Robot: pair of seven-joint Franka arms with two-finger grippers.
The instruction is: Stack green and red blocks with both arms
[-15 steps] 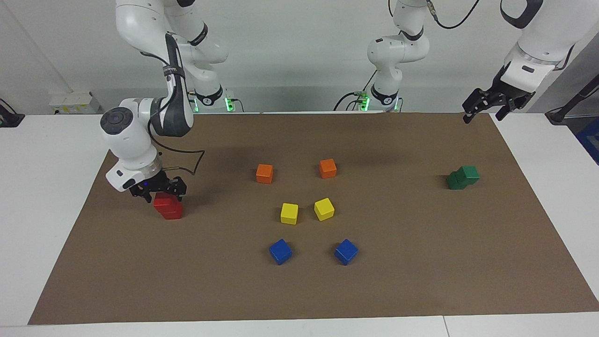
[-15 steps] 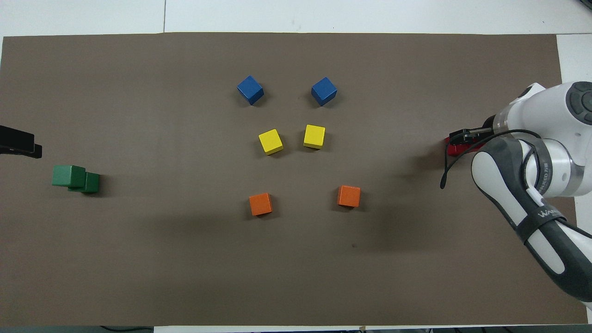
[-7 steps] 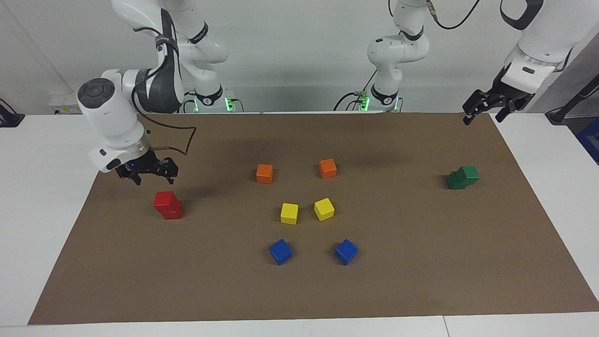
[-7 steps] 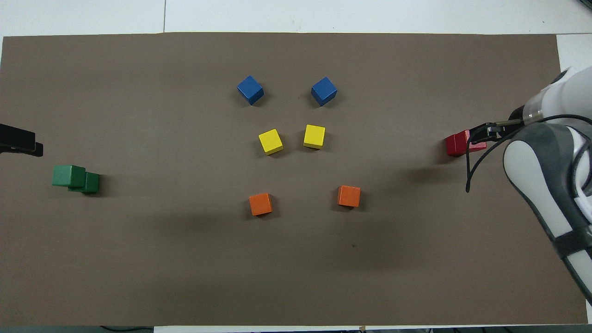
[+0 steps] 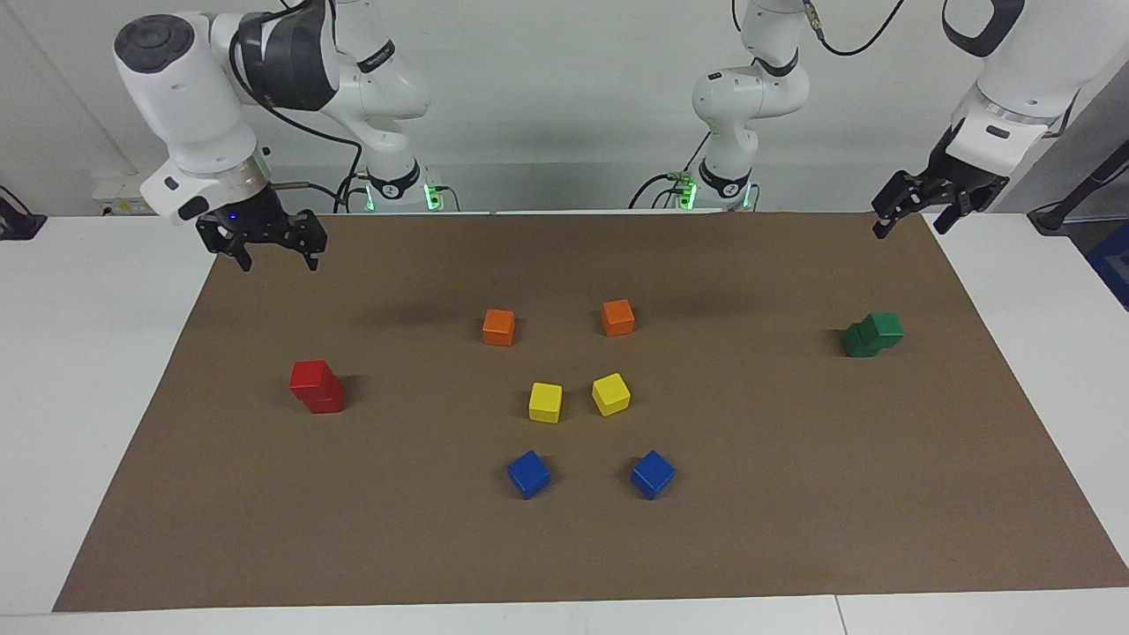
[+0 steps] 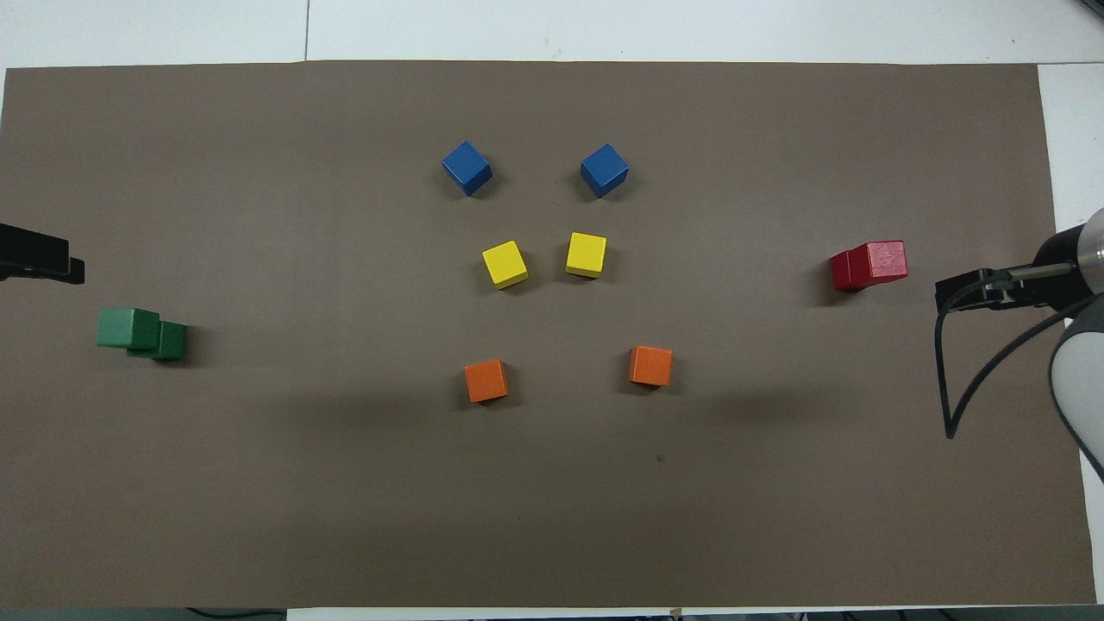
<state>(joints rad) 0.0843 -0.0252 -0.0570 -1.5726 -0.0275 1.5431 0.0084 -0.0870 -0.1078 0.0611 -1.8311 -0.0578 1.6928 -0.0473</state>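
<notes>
Two red blocks (image 5: pixel 315 386) stand stacked, slightly offset, at the right arm's end of the mat; they also show in the overhead view (image 6: pixel 869 263). Two green blocks (image 5: pixel 873 334) stand stacked, offset, at the left arm's end, and show in the overhead view (image 6: pixel 140 333) too. My right gripper (image 5: pixel 278 258) is open and empty, raised over the mat's edge nearest the robots, apart from the red stack; it shows in the overhead view (image 6: pixel 959 295). My left gripper (image 5: pixel 908 225) is open and empty, raised over the mat's corner, apart from the green stack.
Two orange cubes (image 5: pixel 498 326) (image 5: pixel 617 317), two yellow cubes (image 5: pixel 545 401) (image 5: pixel 610 393) and two blue cubes (image 5: pixel 528 474) (image 5: pixel 653 474) sit in pairs mid-mat. The brown mat (image 5: pixel 794 494) covers the white table.
My right gripper has let go of the top red block, risen and drawn back toward the robots. The red stack stays in place. The left arm has barely moved.
</notes>
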